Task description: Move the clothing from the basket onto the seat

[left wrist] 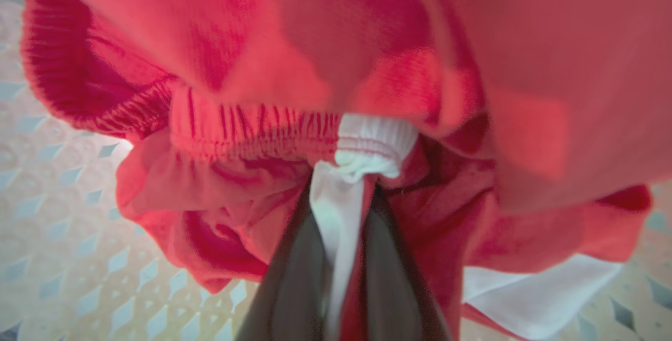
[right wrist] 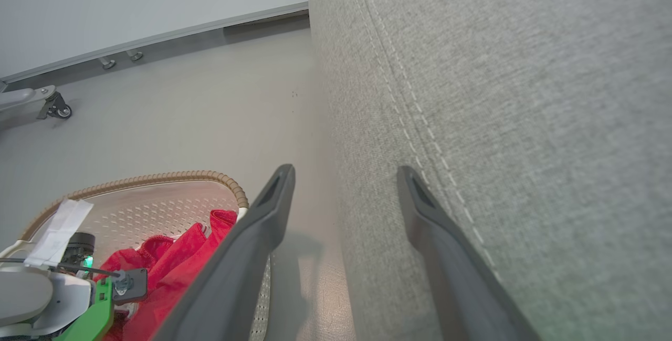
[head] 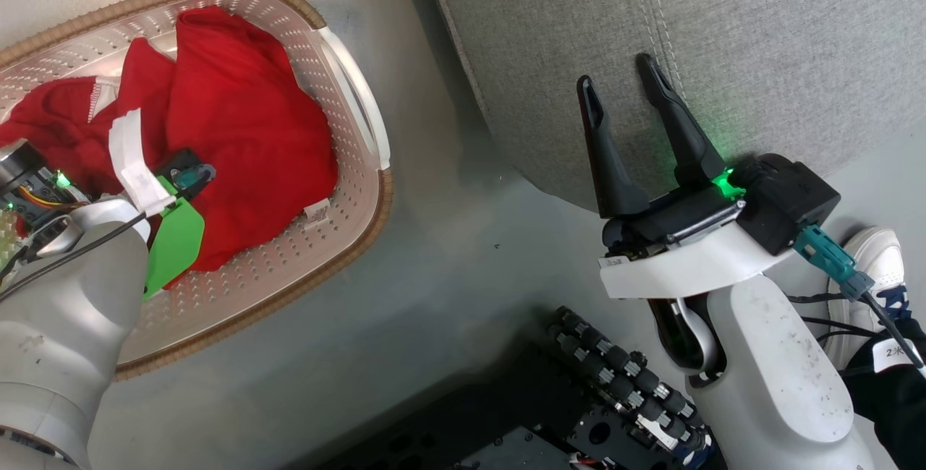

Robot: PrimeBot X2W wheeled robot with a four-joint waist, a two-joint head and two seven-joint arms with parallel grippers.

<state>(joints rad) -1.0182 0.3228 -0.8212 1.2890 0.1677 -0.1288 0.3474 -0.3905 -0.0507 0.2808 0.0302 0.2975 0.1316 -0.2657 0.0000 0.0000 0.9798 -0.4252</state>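
On the left, the basket [head: 362, 231] sits on the floor [head: 448, 275] with the clothing [head: 239, 116] heaped inside it, a bright red mound with white trim and a small label near its near-right edge. None of it has reached the seat yet. Our left arm reaches down into that heap. In the left wrist view, the left tool [left wrist: 341, 194] has its two dark fingers [left wrist: 294, 278] drawn together on the clothing, with a white strip and a fold of red cloth pinched between them. The ribbed waistband is bunched just past the tips. We judge the grip sits at the trim because a bunched edge gives soft cloth something to hold by, whereas a flat panel would slip. That view is blurred, so we cannot say how much fabric the pinch has caught, or whether it holds one garment or both.

A bare strip of floor separates the basket from the seat [head: 723, 36], which fills the far right — near enough, we judge, for a short carry across.

The right tool [head: 615, 72] is in front of the seat's rounded corner with its fingers spread and nothing between them. In the right wrist view it points along the stitched seam [right wrist: 420, 131]. We read it as parked clear of the drop zone — free to help if needed.
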